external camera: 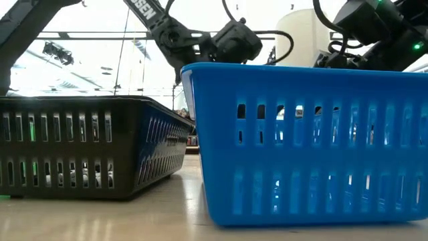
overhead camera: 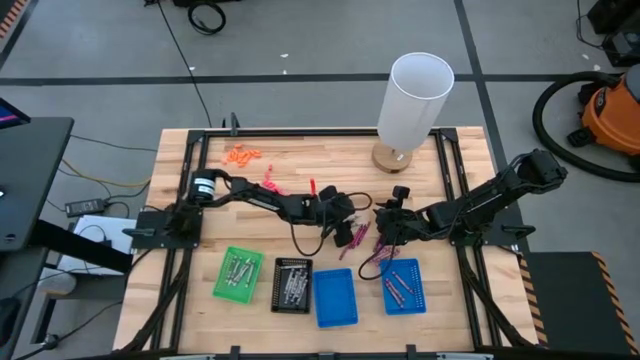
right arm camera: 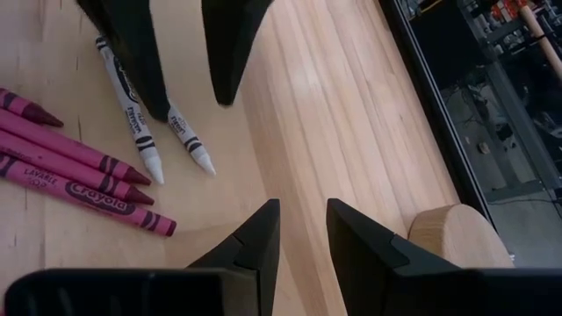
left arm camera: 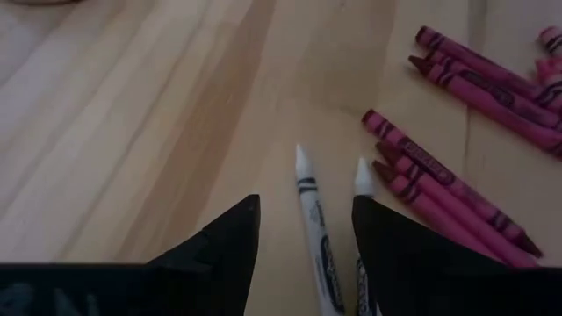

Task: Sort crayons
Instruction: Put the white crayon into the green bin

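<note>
We note the left gripper (left arm camera: pixel 303 233) low over the pale wooden table (left arm camera: pixel 132 132), its fingers spread wide astride two white paper-wrapped crayons (left arm camera: pixel 314 233) lying flat, nothing grasped. Magenta paper-wrapped crayons (left arm camera: pixel 439 189) lie just beside them. The right gripper (right arm camera: pixel 303 230) hovers near, fingers parted with a narrow gap, empty. The blue slotted plastic tray (overhead camera: pixel 335 297) sits nearer the table's front edge.

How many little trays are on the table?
4, in a row along the table's near edge: green tray, black tray, empty blue tray, blue tray with crayons.
</note>
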`<act>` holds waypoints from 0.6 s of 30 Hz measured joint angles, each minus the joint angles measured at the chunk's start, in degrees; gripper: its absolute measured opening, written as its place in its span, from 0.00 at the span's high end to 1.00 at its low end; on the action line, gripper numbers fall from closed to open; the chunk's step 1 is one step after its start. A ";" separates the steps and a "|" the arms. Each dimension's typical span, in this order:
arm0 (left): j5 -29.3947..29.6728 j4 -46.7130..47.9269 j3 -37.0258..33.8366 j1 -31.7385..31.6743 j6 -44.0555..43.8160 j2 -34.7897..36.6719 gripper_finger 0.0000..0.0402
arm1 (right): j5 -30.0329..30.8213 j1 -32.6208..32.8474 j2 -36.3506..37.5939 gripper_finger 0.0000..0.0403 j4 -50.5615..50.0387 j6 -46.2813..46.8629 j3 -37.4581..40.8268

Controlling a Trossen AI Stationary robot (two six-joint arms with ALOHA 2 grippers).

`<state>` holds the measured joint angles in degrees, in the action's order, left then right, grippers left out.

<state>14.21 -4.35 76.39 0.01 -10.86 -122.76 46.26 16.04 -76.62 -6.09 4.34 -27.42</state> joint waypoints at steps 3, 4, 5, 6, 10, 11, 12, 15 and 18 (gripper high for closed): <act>0.88 -0.77 0.07 -0.33 0.07 -1.02 0.52 | 0.02 0.21 0.00 0.74 -0.02 -0.02 0.00; 0.84 -0.40 0.10 -0.48 0.07 -1.18 0.52 | 0.01 0.26 0.00 0.74 0.00 -0.02 0.00; 0.84 0.61 0.08 -0.66 0.09 -1.18 0.52 | 0.02 0.33 0.00 0.74 -0.02 -0.05 0.00; 0.61 0.92 0.08 -0.82 0.11 -1.18 0.52 | 0.02 0.40 0.00 0.74 -0.01 -0.20 0.00; -0.45 3.50 0.23 -1.51 -0.29 -1.04 0.52 | 0.02 0.38 0.00 0.74 0.02 -0.37 0.00; -1.05 4.07 0.26 -1.70 -0.71 -0.98 0.52 | 0.02 0.41 0.00 0.74 0.02 -0.39 0.00; -1.90 4.60 0.31 -2.01 -1.12 -0.93 0.52 | 0.02 0.47 0.00 0.74 0.02 -0.41 0.00; -5.30 6.82 0.47 -2.95 -2.06 -0.77 0.52 | 0.02 0.86 0.00 0.74 0.08 -0.54 0.00; -6.53 8.72 0.54 -3.30 -2.71 -0.64 0.58 | 0.02 1.00 0.00 0.74 0.66 -1.09 0.00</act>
<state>7.68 4.38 76.93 -3.29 -13.56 -123.39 46.28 17.04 -76.62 -5.43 3.25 -27.42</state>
